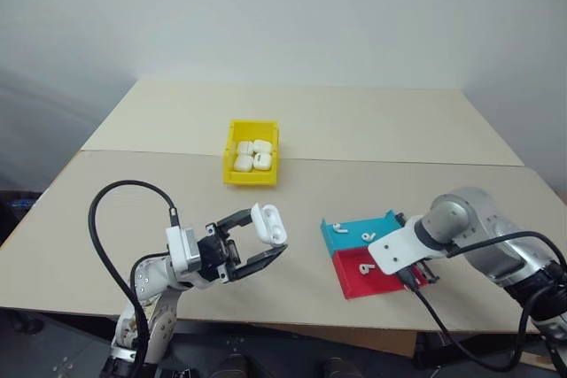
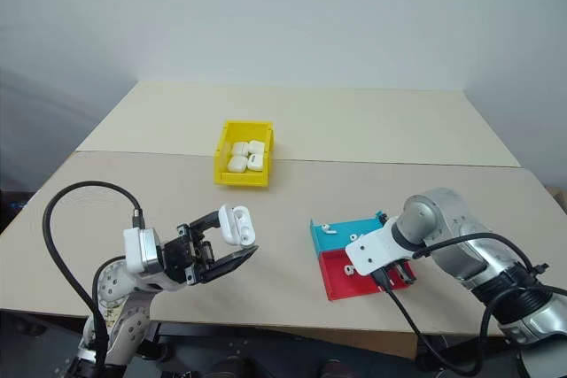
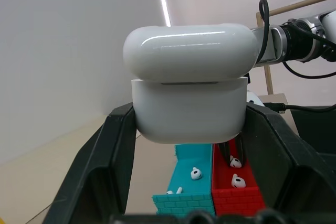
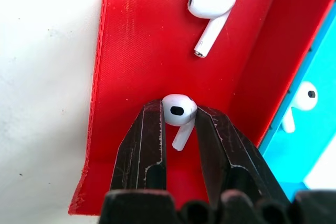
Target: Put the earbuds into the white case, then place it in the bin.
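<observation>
1. We see a beige counter point(image 1: 133, 210) carrying the yellow bin point(image 1: 232, 161), which holds several identical white cases.
2. A teal tray point(image 1: 341, 236) and a red tray point(image 1: 354, 282) sit side by side near our right arm.
3. Our left gripper point(image 1: 262, 238) is clamped on the white case point(image 1: 268, 224), lid flipped up, above the counter.
4. Our right gripper point(image 4: 180, 116) pinches one of the earbuds point(image 4: 177, 114) over the red tray; another earbud point(image 4: 210, 1) lies loose there.
</observation>
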Controlling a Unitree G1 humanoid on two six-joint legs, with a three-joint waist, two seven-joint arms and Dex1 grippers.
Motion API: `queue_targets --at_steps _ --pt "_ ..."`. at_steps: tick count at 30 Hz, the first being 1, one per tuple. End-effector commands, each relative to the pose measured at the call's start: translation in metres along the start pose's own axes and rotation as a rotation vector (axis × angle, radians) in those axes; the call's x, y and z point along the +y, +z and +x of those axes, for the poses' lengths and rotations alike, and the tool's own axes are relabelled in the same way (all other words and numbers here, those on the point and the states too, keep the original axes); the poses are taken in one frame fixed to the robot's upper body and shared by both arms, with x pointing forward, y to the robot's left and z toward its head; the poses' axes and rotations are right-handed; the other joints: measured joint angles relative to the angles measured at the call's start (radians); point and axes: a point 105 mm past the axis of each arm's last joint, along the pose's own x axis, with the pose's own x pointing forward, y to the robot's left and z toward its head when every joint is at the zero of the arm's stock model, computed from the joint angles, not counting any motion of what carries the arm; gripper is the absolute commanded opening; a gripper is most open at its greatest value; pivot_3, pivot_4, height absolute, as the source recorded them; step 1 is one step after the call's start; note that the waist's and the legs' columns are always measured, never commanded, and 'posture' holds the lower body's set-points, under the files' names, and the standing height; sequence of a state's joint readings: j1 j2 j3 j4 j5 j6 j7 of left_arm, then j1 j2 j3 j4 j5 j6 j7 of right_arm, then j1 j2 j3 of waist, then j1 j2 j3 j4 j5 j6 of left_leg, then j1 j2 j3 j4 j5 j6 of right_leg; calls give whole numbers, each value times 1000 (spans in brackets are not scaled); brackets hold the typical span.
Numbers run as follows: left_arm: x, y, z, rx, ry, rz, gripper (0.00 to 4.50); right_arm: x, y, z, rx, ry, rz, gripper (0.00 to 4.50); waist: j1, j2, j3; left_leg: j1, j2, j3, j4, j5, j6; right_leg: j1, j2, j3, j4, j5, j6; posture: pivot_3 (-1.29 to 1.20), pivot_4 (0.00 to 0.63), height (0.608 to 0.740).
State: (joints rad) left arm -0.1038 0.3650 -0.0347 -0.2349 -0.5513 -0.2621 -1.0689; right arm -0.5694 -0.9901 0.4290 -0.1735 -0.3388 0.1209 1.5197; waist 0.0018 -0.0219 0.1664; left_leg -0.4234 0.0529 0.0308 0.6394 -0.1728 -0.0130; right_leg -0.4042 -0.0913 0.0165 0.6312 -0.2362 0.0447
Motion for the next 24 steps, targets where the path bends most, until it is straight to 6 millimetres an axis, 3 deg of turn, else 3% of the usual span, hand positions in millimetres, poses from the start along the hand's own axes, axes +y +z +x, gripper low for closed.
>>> queue_targets --at_steps 1,7,10,16,24 --pt "7 23 15 -89 -15 34 2736 -15 17 -55 -152 -157 48 749 1 0 0 0 0 0 0 0 0 0 0 0 0 1 1 0 150 740" --pt "13 60 37 -171 -86 -20 2736 -37 50 -159 -591 -497 112 749 1 0 1 0 0 -1 0 0 0 1 0 0 0 2 3 0 150 740" --pt "13 69 45 -188 -118 -41 2736 -35 62 -185 -784 -582 86 749 1 0 1 0 0 -1 0 -1 1 2 0 -1 -1 2 3 0 150 740" --pt "3 60 55 -45 -202 -100 2736 -38 81 -212 -1132 -735 32 749 -4 0 1 0 0 -1 0 0 1 1 1 0 1 2 3 0 150 740" --pt "-3 62 62 -105 -218 -109 2736 -35 107 -209 -1406 -662 -73 749 -4 0 0 -1 0 -2 0 0 1 1 1 0 0 2 3 0 150 740"
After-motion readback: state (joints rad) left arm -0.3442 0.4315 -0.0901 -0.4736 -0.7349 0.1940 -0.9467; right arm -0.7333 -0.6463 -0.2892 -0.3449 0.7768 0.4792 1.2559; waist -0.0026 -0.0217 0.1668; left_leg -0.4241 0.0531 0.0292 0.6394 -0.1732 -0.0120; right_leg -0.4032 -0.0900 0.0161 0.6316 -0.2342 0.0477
